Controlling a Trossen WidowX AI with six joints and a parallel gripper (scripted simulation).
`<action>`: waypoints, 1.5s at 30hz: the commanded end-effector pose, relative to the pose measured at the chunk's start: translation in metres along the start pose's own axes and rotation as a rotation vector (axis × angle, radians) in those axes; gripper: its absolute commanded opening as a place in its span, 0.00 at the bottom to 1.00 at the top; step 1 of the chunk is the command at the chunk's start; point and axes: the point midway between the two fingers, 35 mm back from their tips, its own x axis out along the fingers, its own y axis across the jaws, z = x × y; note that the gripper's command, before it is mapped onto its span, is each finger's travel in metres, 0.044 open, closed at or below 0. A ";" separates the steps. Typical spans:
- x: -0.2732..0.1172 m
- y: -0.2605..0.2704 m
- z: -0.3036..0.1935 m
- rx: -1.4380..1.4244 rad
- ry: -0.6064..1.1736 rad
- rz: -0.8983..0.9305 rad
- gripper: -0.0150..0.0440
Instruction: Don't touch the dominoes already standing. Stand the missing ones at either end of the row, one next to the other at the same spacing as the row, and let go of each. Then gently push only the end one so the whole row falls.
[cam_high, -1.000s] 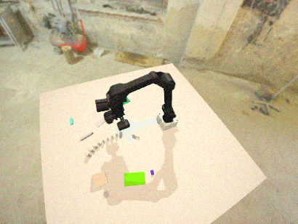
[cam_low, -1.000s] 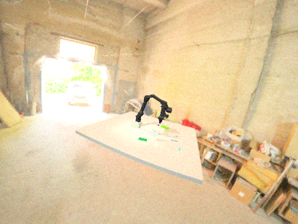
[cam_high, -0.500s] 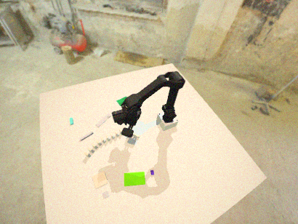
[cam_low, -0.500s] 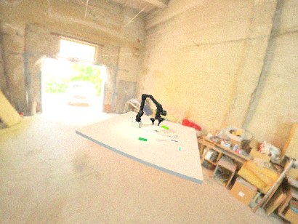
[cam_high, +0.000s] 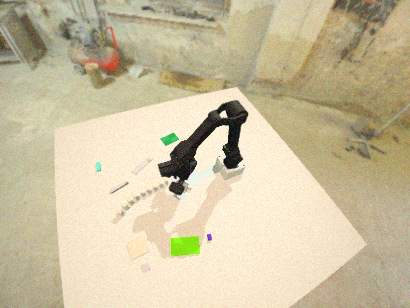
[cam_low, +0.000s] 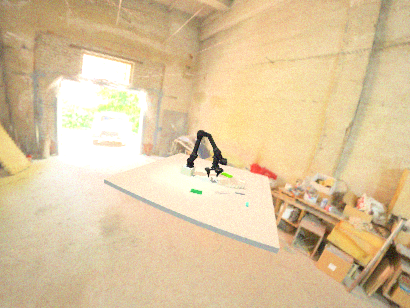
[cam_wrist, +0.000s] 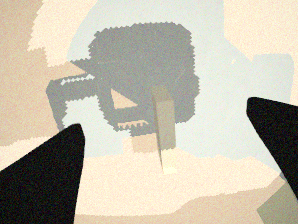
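A curved row of small standing dominoes (cam_high: 143, 195) runs left and toward the front from beside the gripper in the top view. My gripper (cam_high: 181, 189) (cam_low: 213, 176) (cam_wrist: 169, 117) is wide open, low over the table at the row's arm-side end. In the wrist view a narrow grey-beige domino (cam_wrist: 167, 122) shows between the spread fingers, with space on both sides. Whether it stands exactly upright is hard to tell. Part of another greenish-grey piece (cam_wrist: 281, 206) shows at the lower right edge. The arm hides part of this area in the top view.
A pale blue shape (cam_high: 201, 176) (cam_wrist: 215, 140) marks the table. Around lie a green patch (cam_high: 169, 139) (cam_low: 196, 191), a lime patch (cam_high: 185, 246), a purple block (cam_high: 209, 237), a teal block (cam_high: 98, 166) (cam_low: 247, 204), a dark strip (cam_high: 119, 187), a pale strip (cam_high: 142, 165) and a beige square (cam_high: 137, 248).
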 end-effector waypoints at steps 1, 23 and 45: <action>0.012 -0.001 0.000 0.006 -0.005 0.001 1.00; 0.027 0.000 0.000 0.006 -0.005 0.001 0.82; 0.019 0.000 0.000 0.006 -0.005 0.001 0.30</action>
